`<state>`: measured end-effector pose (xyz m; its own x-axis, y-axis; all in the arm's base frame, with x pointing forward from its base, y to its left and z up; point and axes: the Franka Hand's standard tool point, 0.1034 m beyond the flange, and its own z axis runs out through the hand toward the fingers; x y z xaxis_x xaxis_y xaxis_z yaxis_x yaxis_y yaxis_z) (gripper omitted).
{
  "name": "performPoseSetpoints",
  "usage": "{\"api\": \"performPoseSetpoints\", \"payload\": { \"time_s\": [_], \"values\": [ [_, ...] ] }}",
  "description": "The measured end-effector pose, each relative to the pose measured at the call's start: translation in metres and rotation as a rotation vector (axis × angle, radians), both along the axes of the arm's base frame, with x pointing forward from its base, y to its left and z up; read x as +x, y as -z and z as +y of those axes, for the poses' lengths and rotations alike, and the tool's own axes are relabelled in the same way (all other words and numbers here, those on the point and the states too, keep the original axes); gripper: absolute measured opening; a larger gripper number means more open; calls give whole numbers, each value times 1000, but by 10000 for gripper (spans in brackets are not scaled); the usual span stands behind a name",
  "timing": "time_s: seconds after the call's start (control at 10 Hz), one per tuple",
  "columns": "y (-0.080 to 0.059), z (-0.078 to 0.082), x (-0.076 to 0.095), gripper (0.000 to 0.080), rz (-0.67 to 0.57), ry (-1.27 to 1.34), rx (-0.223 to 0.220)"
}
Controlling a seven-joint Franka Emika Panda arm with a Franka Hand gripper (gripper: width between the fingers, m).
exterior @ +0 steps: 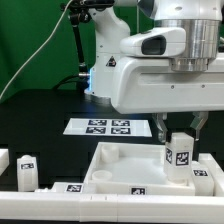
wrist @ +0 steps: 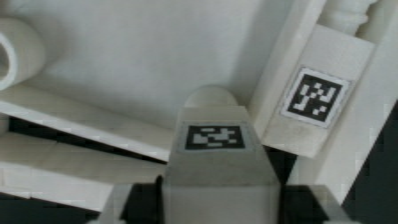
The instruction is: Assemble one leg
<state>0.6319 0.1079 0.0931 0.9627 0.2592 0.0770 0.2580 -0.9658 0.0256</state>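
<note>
Exterior and wrist views of a single white robot arm at a black bench (exterior: 40, 120). The tool (exterior: 180, 134) (wrist: 217, 200) points straight down, with its two fingers (exterior: 161, 128) narrowed onto the upper end of the leg (exterior: 181, 152) (wrist: 217, 140). The leg is a small white plastic rectangular post with black-and-white square tags on more than one face. In the wrist view the leg fills the gap between the dark pads (wrist: 139, 200), so the tool is clamped on it with no slack visible.

The leg hangs upright, one tag turned toward the exterior camera. It is over the corner of the large white square panel (exterior: 125, 165) (wrist: 125, 90) nearest the exterior view's right. Whether the lower end of the leg touches the panel cannot be told from either view.

The panel lies flat on the bench, raised rim upward, and a round corner hole (wrist: 11, 55) shows at the edge of the wrist view. A second white tagged post (wrist: 317, 95) lies just beside the held leg, against the panel's edge. Two further white posts (exterior: 27, 172) lie on the bench at the exterior view's left, well apart from the tool. The marker board (exterior: 108, 126), a thin flat white sheet printed with tags, lies on the bench beyond the panel, near the arm's base.
</note>
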Motion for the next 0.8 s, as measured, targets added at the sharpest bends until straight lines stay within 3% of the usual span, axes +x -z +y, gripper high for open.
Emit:
{"api": "performPoseSetpoints", "payload": {
  "time_s": [0.8],
  "values": [
    [2,9,0,281,19,1081,70]
  ]
}}
